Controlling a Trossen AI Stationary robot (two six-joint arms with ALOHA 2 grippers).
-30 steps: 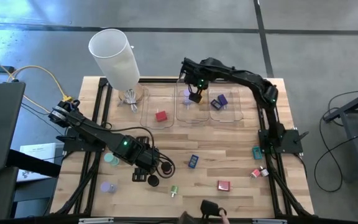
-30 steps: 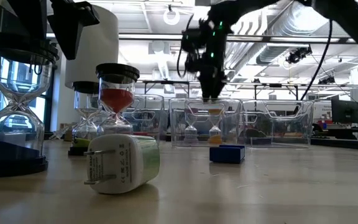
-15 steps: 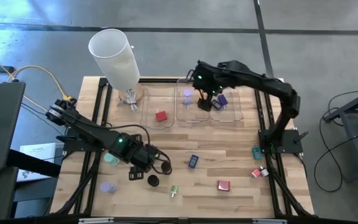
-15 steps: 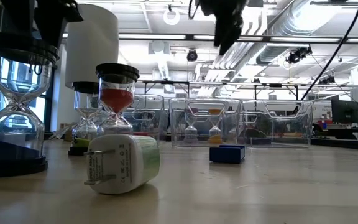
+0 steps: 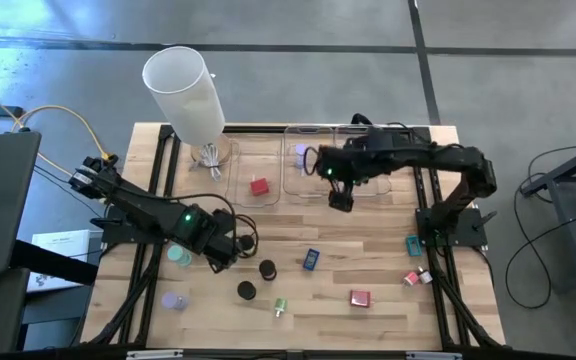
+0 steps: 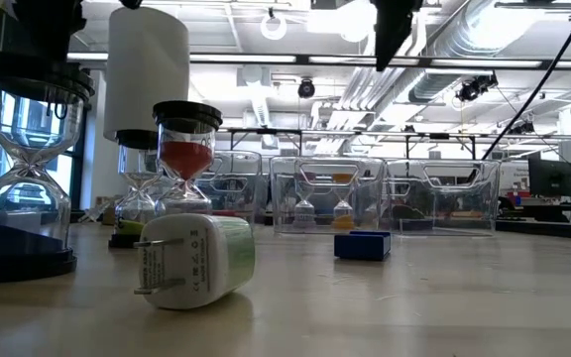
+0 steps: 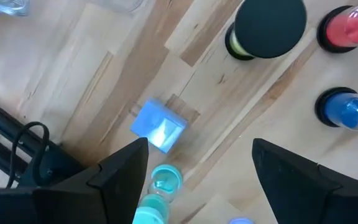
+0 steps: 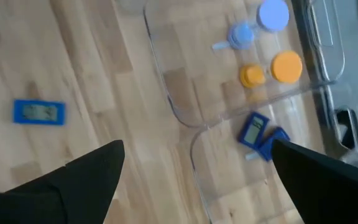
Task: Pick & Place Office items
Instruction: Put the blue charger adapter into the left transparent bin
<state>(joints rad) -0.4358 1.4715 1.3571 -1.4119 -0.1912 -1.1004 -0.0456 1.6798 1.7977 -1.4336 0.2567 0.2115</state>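
Above the near edge of the clear plastic trays (image 5: 313,190), right gripper (image 5: 340,201) hovers, jaws spread wide, holding nothing. Left gripper (image 5: 230,252) hovers over the table's left-centre, jaws parted, nothing between them. Small blue rectangular block (image 5: 311,259) lies flat mid-table, long axis tilted slightly from near-far. Two black round hourglass caps (image 5: 256,280) stand just right of the left gripper. Red block (image 5: 359,298) lies near-right; green-backed white plug adapter (image 6: 194,260) lies on its side, prongs pointing left in the low view. Middle tray holds lavender and orange hourglasses (image 8: 271,43), standing upright. Items at the right edge (image 5: 414,262) are too small to make out.
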